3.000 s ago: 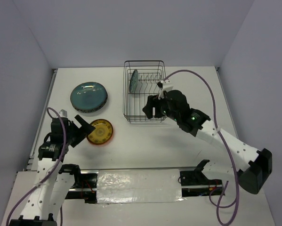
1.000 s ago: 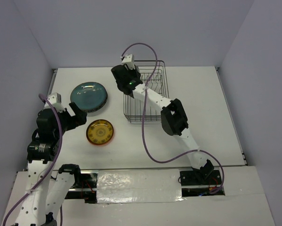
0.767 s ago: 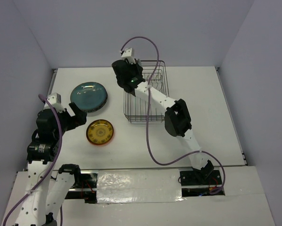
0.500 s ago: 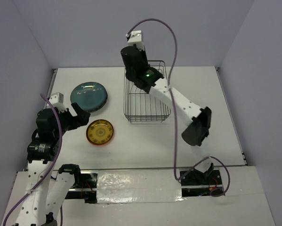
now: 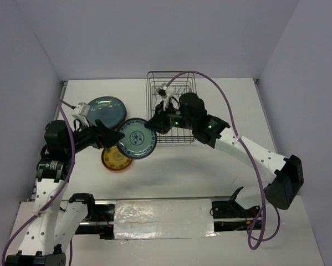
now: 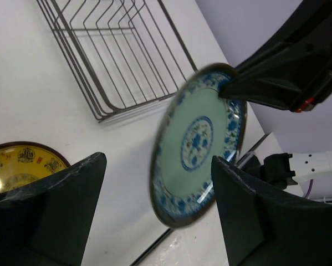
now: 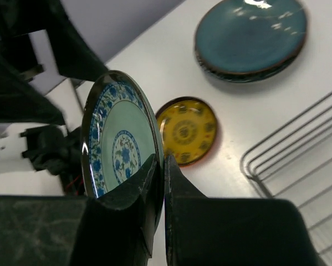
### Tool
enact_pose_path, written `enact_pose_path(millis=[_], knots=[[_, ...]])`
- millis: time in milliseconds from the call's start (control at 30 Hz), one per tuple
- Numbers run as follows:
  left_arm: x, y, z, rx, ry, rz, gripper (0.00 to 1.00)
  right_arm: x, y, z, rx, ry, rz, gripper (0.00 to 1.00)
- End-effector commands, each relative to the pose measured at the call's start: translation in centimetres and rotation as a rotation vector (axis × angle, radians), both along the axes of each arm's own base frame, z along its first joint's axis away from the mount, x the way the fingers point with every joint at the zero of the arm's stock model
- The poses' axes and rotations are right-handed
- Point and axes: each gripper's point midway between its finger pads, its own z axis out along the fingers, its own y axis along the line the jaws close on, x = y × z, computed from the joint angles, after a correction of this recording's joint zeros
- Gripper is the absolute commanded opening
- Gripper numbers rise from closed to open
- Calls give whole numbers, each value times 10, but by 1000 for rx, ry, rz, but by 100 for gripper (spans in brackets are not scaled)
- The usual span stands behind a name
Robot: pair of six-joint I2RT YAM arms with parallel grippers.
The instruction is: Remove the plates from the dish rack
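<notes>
White table (image 5: 226, 111) carries the rack (image 5: 171, 72) at its far centre. Right gripper (image 5: 154, 123) is clamped on the rim of the floral plate (image 5: 137, 138), holding it tilted left of the rack. Left gripper (image 5: 111, 138) is spread wide, holding nothing, just beside that plate (contact cannot be determined). Teal plates (image 5: 103, 111) and an orange plate (image 5: 113, 160) lie flat nearby.
</notes>
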Motion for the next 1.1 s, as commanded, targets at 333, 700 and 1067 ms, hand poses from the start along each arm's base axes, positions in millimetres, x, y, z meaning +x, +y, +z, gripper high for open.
enact_pose_path(millis=[333, 700, 1067], knots=[[5, -5, -32, -19, 96, -38, 1, -15, 31, 23, 205, 56, 137, 17], [13, 101, -168, 104, 594, 718, 0, 29, -63, -34, -7, 94, -416, 92], [4, 102, -171, 64, 604, 757, 99, 9, -90, -43, -55, 70, -431, 92]])
